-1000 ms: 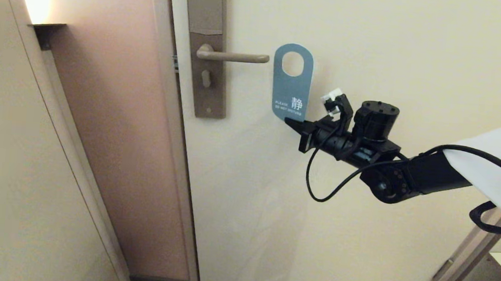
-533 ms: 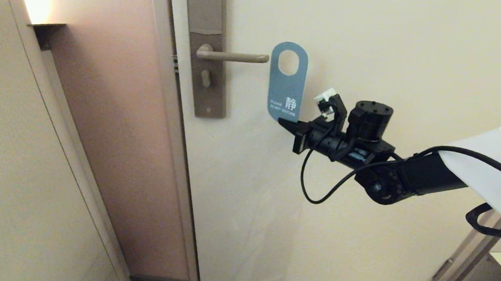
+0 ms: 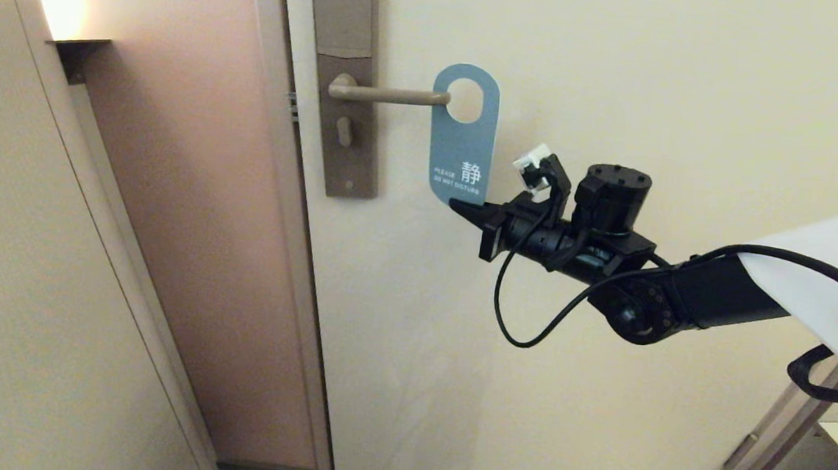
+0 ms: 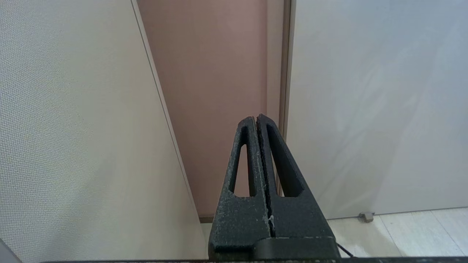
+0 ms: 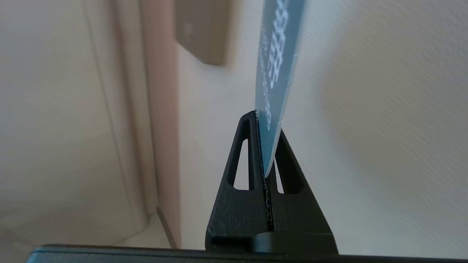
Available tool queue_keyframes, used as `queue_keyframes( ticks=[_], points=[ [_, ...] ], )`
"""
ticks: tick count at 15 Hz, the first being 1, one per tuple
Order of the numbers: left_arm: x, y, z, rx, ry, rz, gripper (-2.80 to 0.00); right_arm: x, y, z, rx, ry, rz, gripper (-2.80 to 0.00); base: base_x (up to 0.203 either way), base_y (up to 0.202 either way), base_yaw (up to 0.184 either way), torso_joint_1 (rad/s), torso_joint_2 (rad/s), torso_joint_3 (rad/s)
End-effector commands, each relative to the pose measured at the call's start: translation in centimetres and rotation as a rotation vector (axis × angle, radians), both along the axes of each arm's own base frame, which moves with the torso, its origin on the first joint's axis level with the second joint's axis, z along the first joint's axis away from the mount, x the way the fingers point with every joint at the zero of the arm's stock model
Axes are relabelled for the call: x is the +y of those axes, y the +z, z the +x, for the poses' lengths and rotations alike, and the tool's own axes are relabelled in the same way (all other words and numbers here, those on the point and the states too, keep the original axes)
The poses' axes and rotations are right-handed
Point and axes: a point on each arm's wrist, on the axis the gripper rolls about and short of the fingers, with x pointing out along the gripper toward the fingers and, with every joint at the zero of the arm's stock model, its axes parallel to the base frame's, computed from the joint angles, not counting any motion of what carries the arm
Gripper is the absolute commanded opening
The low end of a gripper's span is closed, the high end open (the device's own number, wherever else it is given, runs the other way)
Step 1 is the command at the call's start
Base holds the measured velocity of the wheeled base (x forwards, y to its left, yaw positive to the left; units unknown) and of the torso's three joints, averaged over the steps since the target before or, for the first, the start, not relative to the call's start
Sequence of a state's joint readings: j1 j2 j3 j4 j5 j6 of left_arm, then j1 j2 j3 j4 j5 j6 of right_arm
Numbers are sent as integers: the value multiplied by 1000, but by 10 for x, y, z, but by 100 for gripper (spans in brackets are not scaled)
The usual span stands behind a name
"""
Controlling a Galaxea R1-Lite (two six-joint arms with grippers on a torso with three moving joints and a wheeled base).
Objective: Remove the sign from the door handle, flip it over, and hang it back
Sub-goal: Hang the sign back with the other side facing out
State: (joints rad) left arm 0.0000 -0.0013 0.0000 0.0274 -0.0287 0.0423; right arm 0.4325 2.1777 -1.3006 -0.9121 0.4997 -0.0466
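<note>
Sign [image 3: 462, 146] work is at the re-hanging stage, I'd say. Nearest me, the right pincer [image 3: 465, 207] reaches in from four o'clock, pressed together on the card's bottom edge, so the card rises from it toward twelve o'clock, long axis upright, blue face outward. Beyond it, against the door [image 3: 659, 75], the oval hole sits right at the rounded tip of the door handle [image 3: 388, 95], which runs level out toward nine o'clock to the brown backplate [image 3: 349, 127]. The coming move, as I judge it, turns on sliding the hole along that bar toward nine o'clock. The left pincer [image 4: 260, 146] hangs shut and empty, low by the door frame.
</note>
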Motion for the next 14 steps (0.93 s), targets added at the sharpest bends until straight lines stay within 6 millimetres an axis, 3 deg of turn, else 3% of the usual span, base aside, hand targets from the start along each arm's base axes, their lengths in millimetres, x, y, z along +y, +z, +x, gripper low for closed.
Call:
queue_keyframes(
  ticks=[1,7,14],
  points=[
    [0,0,0,1,0,1,-280,5,7,-6,-20,26,7,-280,0,0,0,0,0,0],
    [0,0,0,1,0,1,-280,26,7,-18,-72,81,-30,-280,0,0,0,0,0,0],
    [0,0,0,1,0,1,-280,32,3,-27,-104,105,-72,-280,0,0,0,0,0,0]
  ],
)
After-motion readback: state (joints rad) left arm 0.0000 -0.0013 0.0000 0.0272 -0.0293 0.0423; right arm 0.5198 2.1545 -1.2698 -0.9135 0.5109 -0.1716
